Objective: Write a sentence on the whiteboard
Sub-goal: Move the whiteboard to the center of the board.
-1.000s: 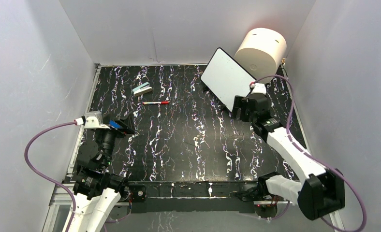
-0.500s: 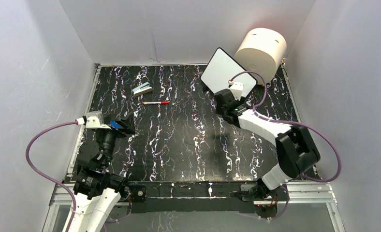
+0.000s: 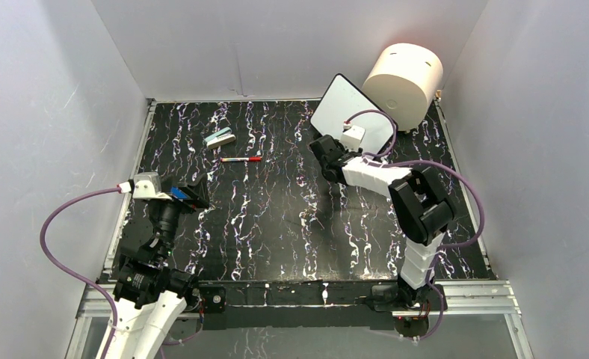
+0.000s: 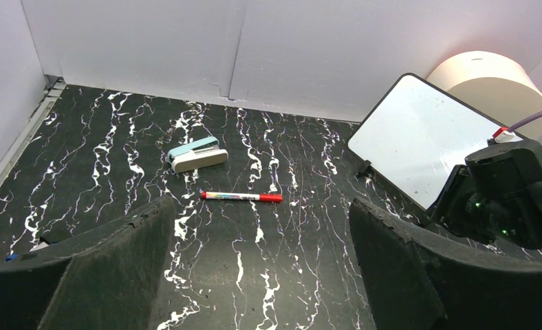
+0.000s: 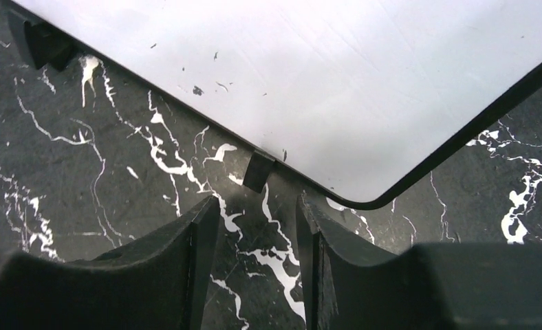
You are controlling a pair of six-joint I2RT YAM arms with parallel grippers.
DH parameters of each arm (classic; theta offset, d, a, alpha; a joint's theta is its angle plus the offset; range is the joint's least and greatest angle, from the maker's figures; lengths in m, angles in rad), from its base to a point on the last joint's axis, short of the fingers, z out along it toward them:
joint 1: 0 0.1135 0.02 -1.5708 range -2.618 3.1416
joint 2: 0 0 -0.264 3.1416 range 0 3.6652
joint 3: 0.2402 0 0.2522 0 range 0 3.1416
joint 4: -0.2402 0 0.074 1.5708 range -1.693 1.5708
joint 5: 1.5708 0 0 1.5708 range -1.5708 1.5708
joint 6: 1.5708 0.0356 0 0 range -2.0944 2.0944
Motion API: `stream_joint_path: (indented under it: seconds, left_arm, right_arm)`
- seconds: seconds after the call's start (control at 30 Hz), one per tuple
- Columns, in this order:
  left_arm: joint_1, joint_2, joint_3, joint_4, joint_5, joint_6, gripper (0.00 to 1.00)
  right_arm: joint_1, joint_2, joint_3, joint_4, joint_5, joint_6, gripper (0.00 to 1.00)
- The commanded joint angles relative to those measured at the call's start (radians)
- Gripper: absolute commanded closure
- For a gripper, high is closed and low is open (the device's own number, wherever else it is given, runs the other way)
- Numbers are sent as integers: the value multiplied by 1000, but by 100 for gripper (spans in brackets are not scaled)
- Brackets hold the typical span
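Right claw (image 5: 258, 206) narrow, empty; whiteboard (image 5: 309, 75) rim at 12 o'clock. Best: centre gap on rim, clear of foot (image 5: 258, 170). Left claw (image 4: 261, 210) wide, empty.

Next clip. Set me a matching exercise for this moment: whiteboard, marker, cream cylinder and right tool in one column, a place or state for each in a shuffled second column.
1. whiteboard
2. marker
3. cream cylinder
4. right tool

A. lying on the table, red cap at one end
B. jaws apart with nothing between them, at the board's near corner
C. in the far right corner, behind the board
D. no words on its face

Pairs: 1-D, 2-A, 3-C, 4-B
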Motion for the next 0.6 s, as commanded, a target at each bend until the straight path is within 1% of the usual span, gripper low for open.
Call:
stream_joint_path:
  seconds: [0.0, 0.27, 0.57]
  left_arm:
    - [-6, -3, -1, 22, 3, 14, 7]
    - [-17, -2, -2, 24, 3, 15, 7]
    - [-22, -2, -4, 25, 8, 15, 7]
  right_arm:
    - [0, 39, 74, -35, 96, 93, 47]
    - [1, 146, 161, -102, 149, 160, 49]
    - [-1, 211, 212, -154, 198, 198, 57]
